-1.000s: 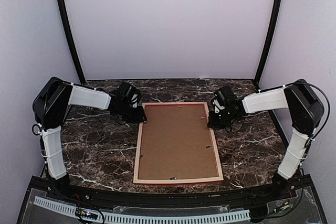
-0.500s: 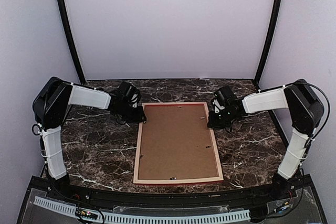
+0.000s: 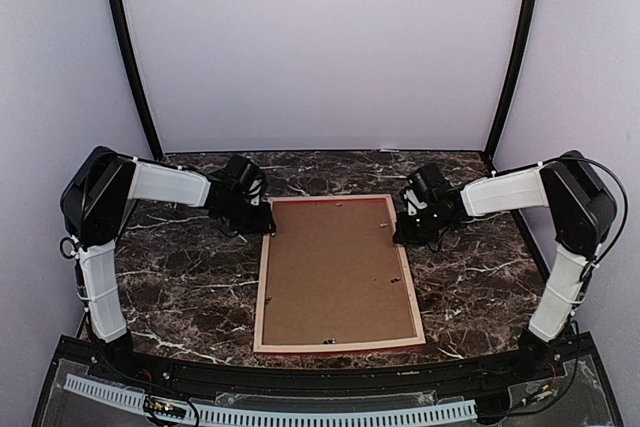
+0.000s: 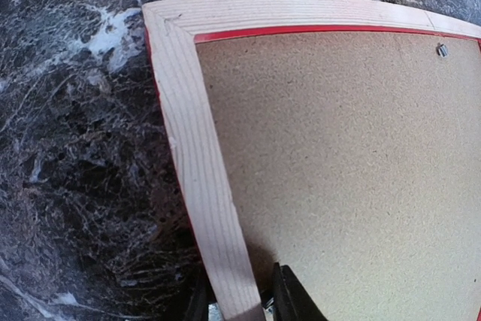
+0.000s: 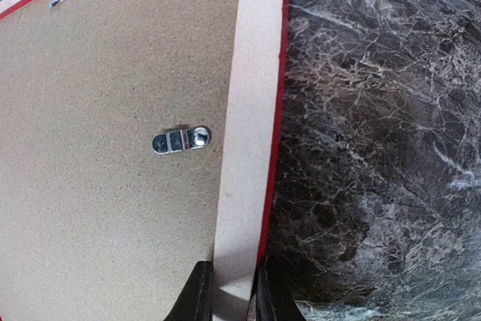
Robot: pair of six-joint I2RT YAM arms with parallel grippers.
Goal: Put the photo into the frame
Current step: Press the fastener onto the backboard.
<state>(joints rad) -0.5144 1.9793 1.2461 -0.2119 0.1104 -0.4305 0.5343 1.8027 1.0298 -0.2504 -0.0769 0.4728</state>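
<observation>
The right gripper [image 5: 229, 291] has its jaws closed on the frame [image 5: 252, 110], 1 finger [image 5: 197, 295] on the brown backing board side of the pale wood rail and the other on the red outer edge. The left gripper [image 4: 240, 302] sits astride the opposite rail with its jaws narrowly open. 1 finger [image 4: 289, 298] lies on the backing board [image 4: 338, 171] just beside the rail and the other outside it. Whether these jaws truly pinch the wood cannot be told.

The frame lies face down in the middle of the worktop [image 3: 180, 277], held near its 2 far corners. The backing board fills it, and a small metal turn clip [image 5: 180, 140] sits close to the right rail. The photo shows in no view, so whether it lies under the board is unknown.

The step looks like taking a 2-sided hold on the frame to lift or turn it. To do it well, the left jaws should seat squarely on the rail before any pull. Then both arms should rise together and level, since the thin rails could twist or slip from a shallow pinch.
</observation>
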